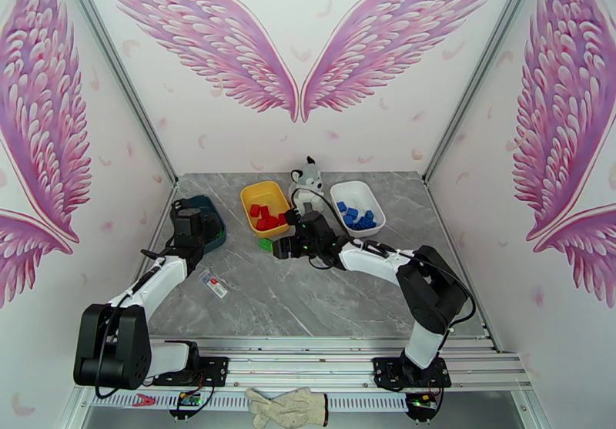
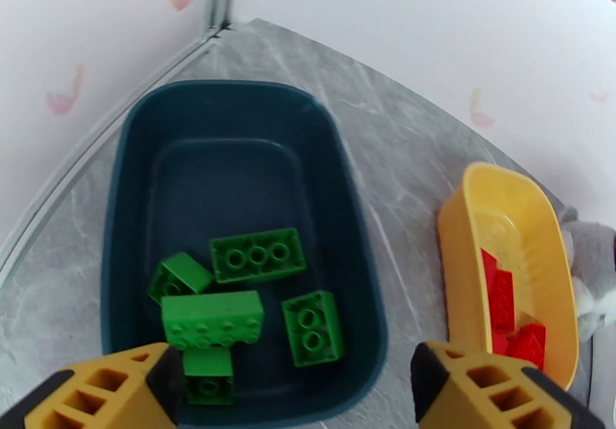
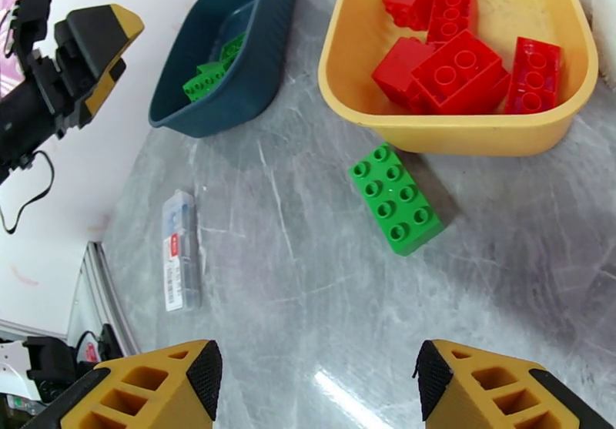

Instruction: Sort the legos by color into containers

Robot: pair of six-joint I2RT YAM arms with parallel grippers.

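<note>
Several green legos (image 2: 258, 255) lie in the dark teal container (image 2: 223, 153). My left gripper (image 2: 296, 392) hovers open over its near end with nothing between the fingers. One green lego (image 3: 396, 199) lies on the table just in front of the yellow container (image 3: 462, 134), which holds several red legos (image 3: 454, 68). My right gripper (image 3: 319, 384) stands open above the table, a little short of that green lego (image 1: 266, 245). The white container (image 1: 339, 192) holds several blue legos (image 1: 358, 216).
A grey-white plush husky (image 1: 309, 176) sits between the yellow and white containers. A small clear plastic case with a white-and-red label (image 3: 179, 249) lies on the table to the left. A work glove (image 1: 289, 406) rests on the front rail. Walls close in the table on both sides.
</note>
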